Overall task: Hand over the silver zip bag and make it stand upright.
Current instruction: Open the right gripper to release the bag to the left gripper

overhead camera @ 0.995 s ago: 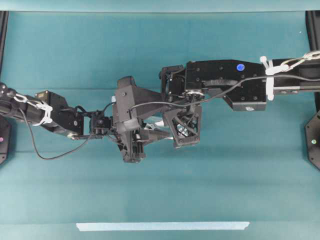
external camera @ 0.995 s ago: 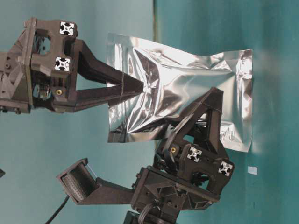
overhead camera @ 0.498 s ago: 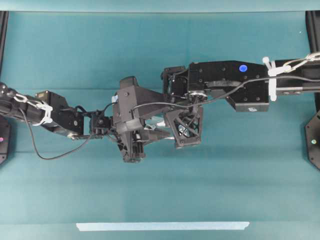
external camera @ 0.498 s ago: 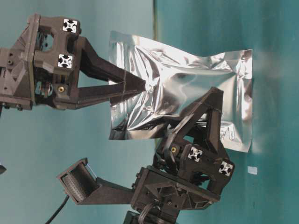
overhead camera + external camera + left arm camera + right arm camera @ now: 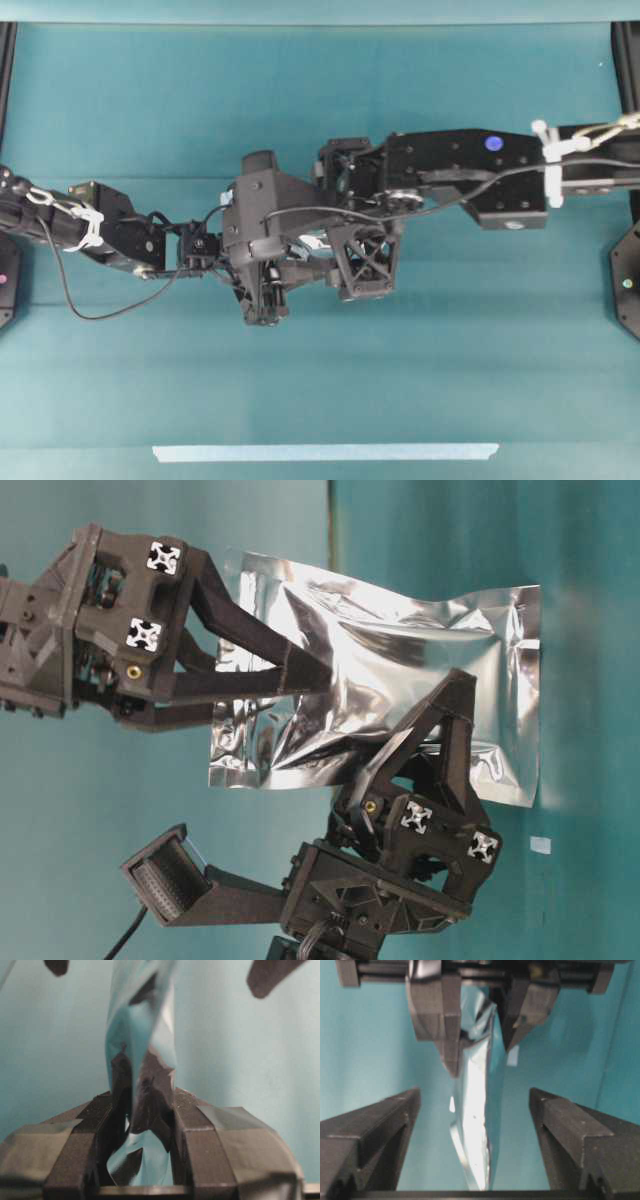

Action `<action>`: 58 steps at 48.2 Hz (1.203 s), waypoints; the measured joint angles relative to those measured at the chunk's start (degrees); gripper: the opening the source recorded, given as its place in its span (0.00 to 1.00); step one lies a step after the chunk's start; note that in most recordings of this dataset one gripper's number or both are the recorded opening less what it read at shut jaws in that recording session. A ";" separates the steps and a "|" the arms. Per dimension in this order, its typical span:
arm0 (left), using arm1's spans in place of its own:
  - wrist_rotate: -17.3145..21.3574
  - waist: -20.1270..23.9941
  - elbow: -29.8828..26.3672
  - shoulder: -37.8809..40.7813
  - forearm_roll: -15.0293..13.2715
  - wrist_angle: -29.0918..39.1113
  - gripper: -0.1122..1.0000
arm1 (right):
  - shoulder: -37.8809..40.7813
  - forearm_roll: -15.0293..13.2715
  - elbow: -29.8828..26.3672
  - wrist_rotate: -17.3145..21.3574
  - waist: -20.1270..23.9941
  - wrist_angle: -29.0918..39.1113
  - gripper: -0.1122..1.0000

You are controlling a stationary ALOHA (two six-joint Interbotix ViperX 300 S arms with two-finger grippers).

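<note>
Now, mid-air above the teal cloth-covered table (image 5: 120, 90): shiny crinkled silver foil zip bag (image 5: 400, 680) hangs edge-on btwn the two black arms, near table centre, not touching the surface. Left gripper (image 5: 148, 1105) is pinching the bag: in left wrist view both black fingers (image 5: 192, 1130) press against the foil w/ the bag running up out of them. In table-level view that gripper comes from below and clamps the bag's lower right part; bag's long side runs left–right in that view, crumpled around the grip. Right gripper (image 5: 472, 1110) stands spread wide, its two black fingers (image 5: 380, 1120) well apart either side of the foil, no contact visible in right wrist view. Table-level view shows the same: right gripper's fingers splayed over the bag's left half, one in front of the foil, one behind. Overhead: both wrists meet just left of centre, bag mostly hidden under them, only a sliver of foil visible. Pale tape strip (image 5: 325, 452) lies flat along near table edge, well apart from arms.
</note>
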 measured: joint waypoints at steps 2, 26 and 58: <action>-0.09 0.00 0.09 -0.09 0.00 0.00 0.32 | -0.62 0.00 0.53 0.53 -0.09 -0.18 0.90; 0.00 0.00 0.09 -0.09 0.00 0.00 0.32 | -11.25 0.00 8.79 6.77 -0.97 -7.91 0.90; 0.00 0.00 0.88 -0.18 0.00 0.18 0.32 | -25.49 0.00 23.82 7.91 -0.97 -25.49 0.90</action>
